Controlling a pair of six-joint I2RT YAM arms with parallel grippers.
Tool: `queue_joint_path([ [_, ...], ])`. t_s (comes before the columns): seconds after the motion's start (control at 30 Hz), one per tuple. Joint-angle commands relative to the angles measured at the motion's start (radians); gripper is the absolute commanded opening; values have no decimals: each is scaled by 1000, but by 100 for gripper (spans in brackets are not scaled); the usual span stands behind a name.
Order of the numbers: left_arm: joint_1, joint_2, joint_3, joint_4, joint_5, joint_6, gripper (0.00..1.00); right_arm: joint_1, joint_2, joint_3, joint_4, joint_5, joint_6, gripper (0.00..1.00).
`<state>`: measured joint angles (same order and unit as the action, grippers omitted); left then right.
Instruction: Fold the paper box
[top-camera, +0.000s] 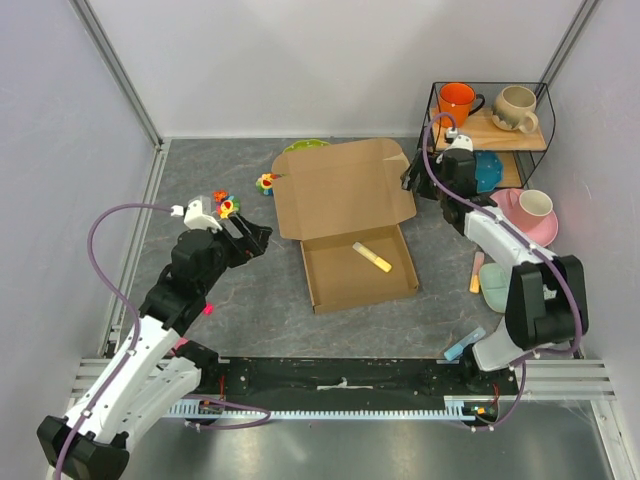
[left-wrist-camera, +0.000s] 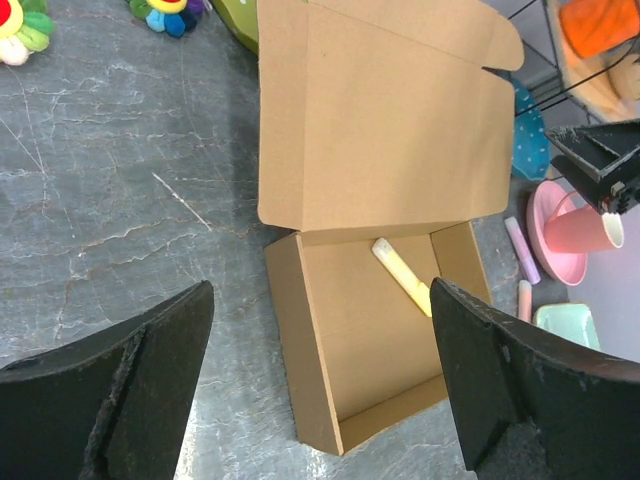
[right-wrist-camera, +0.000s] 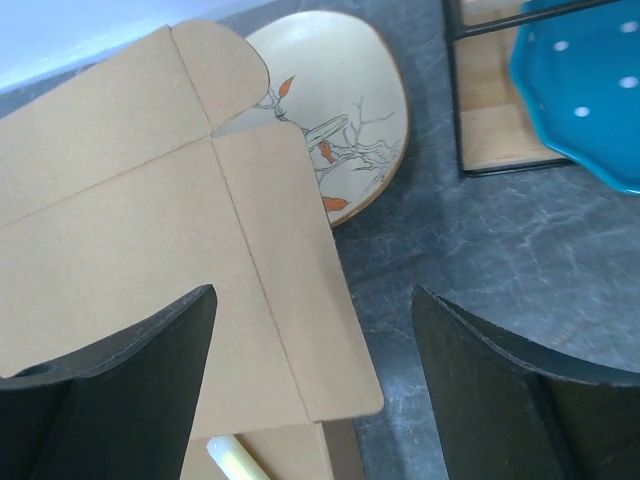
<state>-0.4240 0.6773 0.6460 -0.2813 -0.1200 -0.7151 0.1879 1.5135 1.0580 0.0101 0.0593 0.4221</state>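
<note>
Both jaws agape, empty, near opposite edges of the paper box (top-camera: 345, 190)

No readable lettering, labels, brand marks or numbers anywhere here, neither on the objects nor on the arms.

You're looking at two arms wearing white shells over black joints; the left arm (top-camera: 150, 345) is trailing a purple cable (top-camera: 97, 240) at 9 o'clock, the right arm (top-camera: 500, 240) another purple cord (top-camera: 428, 150) at 2 o'clock, and the left gripper (left-wrist-camera: 320, 285) is showing matte black wedge fingers (left-wrist-camera: 130, 390)
</note>
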Motion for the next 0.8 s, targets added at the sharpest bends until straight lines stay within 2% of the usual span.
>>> queue_joint_path([
  [0.0, 2, 37, 50, 18, 14, 59, 96, -47, 92, 45, 129, -223, -10, 86],
  [0.27, 10, -16, 31, 2, 31, 86, 98, -84, 241, 54, 290, -332, -14, 86],
  [0.43, 11, -36, 20, 4, 49, 98, 98, -85, 318, 106, 310, -430, -2, 82],
  [0.63, 13, -39, 3, 1, 36, 105, 98, -85, 318, 74, 327, -454, 0, 65],
  [0.77, 16, -13, 14, 8, 34, 108, 99, -85, 271, -1, 364, -440, 12, 46],
])
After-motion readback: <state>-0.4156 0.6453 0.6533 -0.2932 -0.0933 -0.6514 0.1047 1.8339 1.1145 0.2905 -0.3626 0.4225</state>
